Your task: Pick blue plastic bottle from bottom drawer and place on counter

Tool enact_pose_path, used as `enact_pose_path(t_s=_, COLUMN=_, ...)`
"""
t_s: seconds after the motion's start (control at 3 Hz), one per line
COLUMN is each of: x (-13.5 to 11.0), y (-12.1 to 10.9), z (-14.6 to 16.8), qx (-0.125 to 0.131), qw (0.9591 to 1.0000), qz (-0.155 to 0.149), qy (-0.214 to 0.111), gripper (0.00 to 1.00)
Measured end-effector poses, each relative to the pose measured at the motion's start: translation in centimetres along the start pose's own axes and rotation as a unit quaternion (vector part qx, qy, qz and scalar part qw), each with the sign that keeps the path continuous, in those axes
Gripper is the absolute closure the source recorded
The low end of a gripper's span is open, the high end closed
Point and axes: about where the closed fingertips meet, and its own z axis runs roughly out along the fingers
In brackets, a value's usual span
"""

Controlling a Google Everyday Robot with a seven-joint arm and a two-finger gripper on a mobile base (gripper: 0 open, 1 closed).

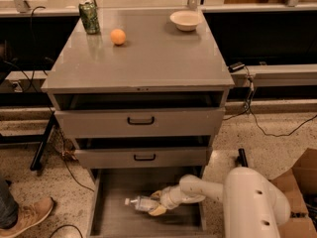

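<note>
Gripper (157, 203) is low inside the bottom drawer (116, 219), near mid-floor and a bit right of centre. It points left and is clamped on the blue plastic bottle (141, 203). The tan fingers (158, 211) sit one on the far side of the bottle and one on the near side, at its base end.

The bottle lies on its side, roughly level, with its white cap (128, 201) pointing at the drawer's left wall. Can't tell if it is touching the drawer floor or just off it.

The arm (203, 188) comes in from the right. Its white forearm runs over the drawer's right wall and slopes down and left to the wrist. The big rounded white link (252, 205) sits outside the drawer at its front-right.

The bottom drawer is pulled well out. The middle drawer (143, 157) and top drawer (140, 122) each have a black handle and a dark gap above the front.

On the table (148, 63):
- green can (89, 17) upright at the far-left corner
- orange ball (118, 36) just beside the can, toward the centre
- pale bowl (185, 20) at the far edge, right of the middle

A brown shoe (27, 214) is on the floor to the left, and a cardboard box (299, 192) to the right.
</note>
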Motion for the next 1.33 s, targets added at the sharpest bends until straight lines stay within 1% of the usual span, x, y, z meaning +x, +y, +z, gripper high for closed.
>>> enact_pose_path(t_s=0.33, x=-2.6, y=1.4, z=-7.0, qx=0.017, qw=0.9974, qz=-0.055, qy=-0.044, gripper=1.00)
enact_pose_path(t_s=0.67, x=-4.7, y=2.8, z=-15.0, qx=0.049, qw=0.9937, qz=-0.097, qy=-0.029, gripper=1.00)
enact_pose_path(t_s=1.0, x=-7.5, y=5.4, z=-22.4, qx=0.078, qw=0.9884, qz=-0.130, qy=-0.007, gripper=1.00)
enact_pose_path(t_s=1.33, x=-8.8, y=5.4, z=-25.0, qx=0.085, qw=0.9849, qz=-0.151, qy=0.011, gripper=1.00)
